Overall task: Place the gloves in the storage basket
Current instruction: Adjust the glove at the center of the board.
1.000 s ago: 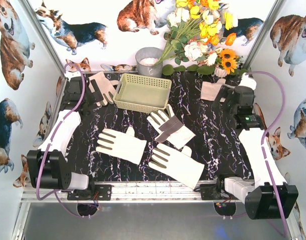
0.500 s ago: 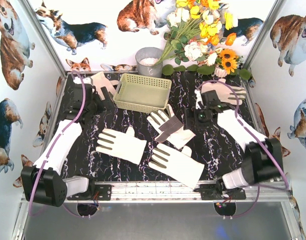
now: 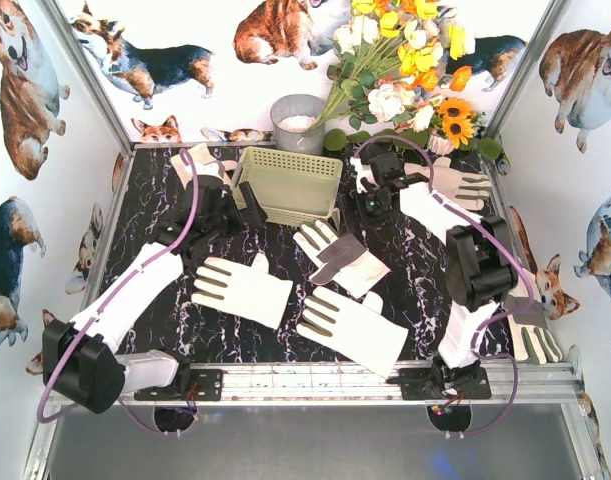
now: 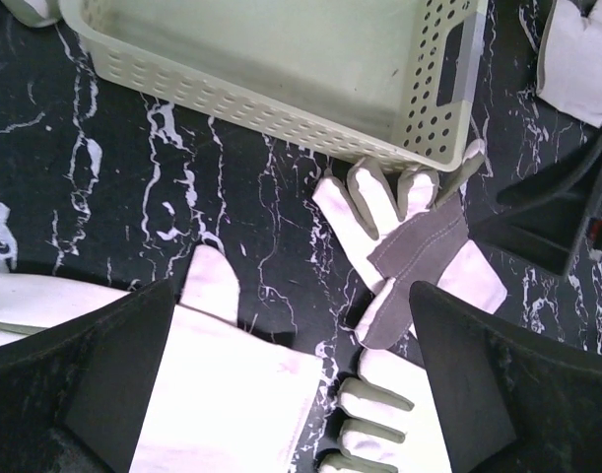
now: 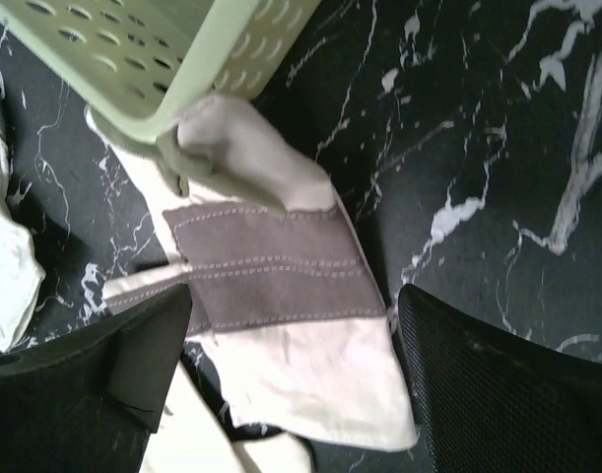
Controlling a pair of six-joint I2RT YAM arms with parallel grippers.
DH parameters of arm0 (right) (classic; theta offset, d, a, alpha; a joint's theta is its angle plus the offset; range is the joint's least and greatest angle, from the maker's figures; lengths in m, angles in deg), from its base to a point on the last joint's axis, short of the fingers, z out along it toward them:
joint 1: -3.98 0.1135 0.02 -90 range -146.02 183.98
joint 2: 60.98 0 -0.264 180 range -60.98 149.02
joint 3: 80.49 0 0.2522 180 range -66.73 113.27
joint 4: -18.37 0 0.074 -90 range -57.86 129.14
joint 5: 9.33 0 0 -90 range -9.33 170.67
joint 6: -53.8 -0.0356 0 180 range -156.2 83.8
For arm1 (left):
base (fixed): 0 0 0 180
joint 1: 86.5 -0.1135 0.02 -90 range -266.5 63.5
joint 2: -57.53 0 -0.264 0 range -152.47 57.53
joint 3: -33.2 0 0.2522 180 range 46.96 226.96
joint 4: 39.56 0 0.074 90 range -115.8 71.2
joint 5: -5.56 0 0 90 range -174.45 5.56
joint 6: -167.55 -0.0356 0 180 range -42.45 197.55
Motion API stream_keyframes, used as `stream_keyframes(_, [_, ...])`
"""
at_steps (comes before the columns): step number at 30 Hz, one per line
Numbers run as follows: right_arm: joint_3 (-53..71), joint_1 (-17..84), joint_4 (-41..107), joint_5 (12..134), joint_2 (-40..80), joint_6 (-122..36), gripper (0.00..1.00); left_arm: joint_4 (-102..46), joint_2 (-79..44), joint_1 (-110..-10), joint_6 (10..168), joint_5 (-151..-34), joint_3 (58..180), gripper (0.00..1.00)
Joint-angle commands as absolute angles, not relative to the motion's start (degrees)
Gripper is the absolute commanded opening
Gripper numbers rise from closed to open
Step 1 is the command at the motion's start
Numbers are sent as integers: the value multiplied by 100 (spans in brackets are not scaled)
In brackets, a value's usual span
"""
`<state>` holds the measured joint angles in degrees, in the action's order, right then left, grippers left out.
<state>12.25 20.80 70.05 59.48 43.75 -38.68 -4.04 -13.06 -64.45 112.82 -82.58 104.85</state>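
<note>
The pale yellow lattice storage basket (image 3: 285,185) stands empty at the back middle. Several cream gloves lie on the black marbled table: one back left (image 3: 198,162) behind my left arm, one back right (image 3: 455,183), one with a grey patch (image 3: 340,258) touching the basket's front right corner, and two nearer ones (image 3: 243,290) (image 3: 350,330). My left gripper (image 3: 243,208) is open and empty by the basket's front left corner, above the near gloves (image 4: 232,394). My right gripper (image 3: 365,200) is open and empty over the grey-patched glove (image 5: 271,266) beside the basket corner (image 5: 163,59).
A round grey pot (image 3: 297,122) and a bunch of artificial flowers (image 3: 405,70) stand behind the basket. Corgi-print walls close in the left, back and right. A metal rail (image 3: 305,378) runs along the near edge. A pale glove-like shape (image 3: 530,340) lies at the right edge.
Both arms swung in from the sides. My left gripper moved right from the back-left glove to the basket's front. My right gripper moved left from the back-right glove to the basket's right corner.
</note>
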Motion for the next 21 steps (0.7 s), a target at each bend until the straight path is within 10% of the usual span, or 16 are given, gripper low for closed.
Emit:
stream_keyframes(1, [1637,2094,6477,5618,4645,-3542,87,-602,-1473,-6199,11620,-8053,10594,100])
stream_keyframes(17, [1598,2094,6251,5030,5302,-3529,73,-673,-1740,-5971,12025,-8050,10661,100])
stream_keyframes(21, [1483,2099,6236,4999,5302,-3641,57,-656,-1684,-5906,12083,-7996,10631,100])
